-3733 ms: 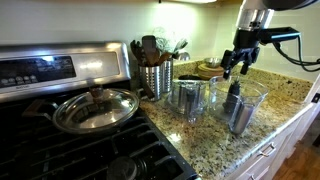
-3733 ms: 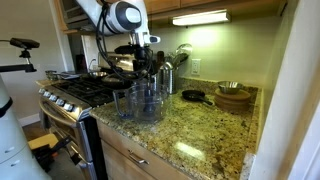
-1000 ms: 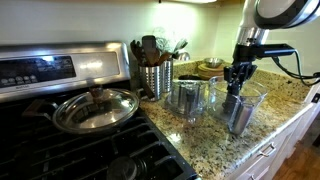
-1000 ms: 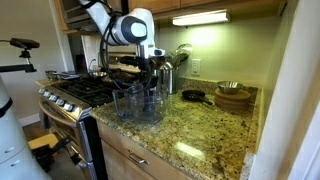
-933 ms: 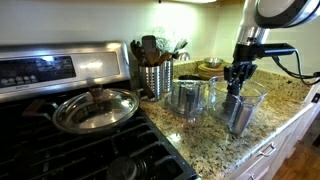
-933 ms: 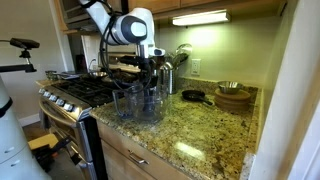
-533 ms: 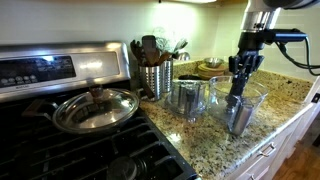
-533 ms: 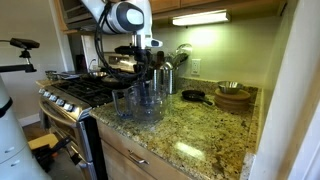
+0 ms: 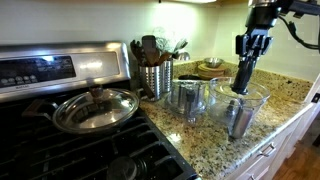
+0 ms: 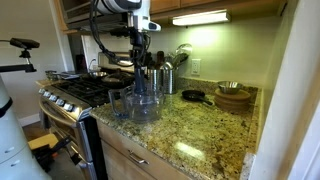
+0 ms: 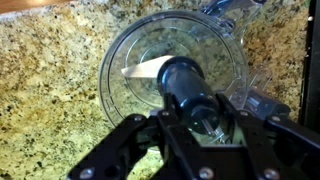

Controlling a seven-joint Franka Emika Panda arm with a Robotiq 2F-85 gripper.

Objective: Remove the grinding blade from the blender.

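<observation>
Pincer [image 9: 252,48] is hanging over the blender [image 9: 258,100], fingers pinching the top of the grinding blade [image 9: 241,78]. The blade is standing close to upright with a slight tilt. Its lower end is reaching about rim level of the clear bowl, above the grey centre post [image 9: 238,120]. Whether tip and post are touching: cannot tell.

In the wrist view the camera is looking down the dark spindle [image 11: 188,88], which is covering the bowl's centre. One finger [image 11: 128,150] is showing on each side of it. A pale metal blade is sticking out from the spindle's lower end.

The blender is sitting on the granite surface [image 9: 288,92]. A smaller clear jug [image 9: 187,98] is standing just beside it, contents not readable. A perforated steel holder [image 9: 155,78] behind is carrying dark utensils [image 9: 150,47]. A lidded pan [image 9: 95,108] is resting on the stove [image 9: 40,70]. Stacked bowls [image 10: 233,96] are sitting well apart.
</observation>
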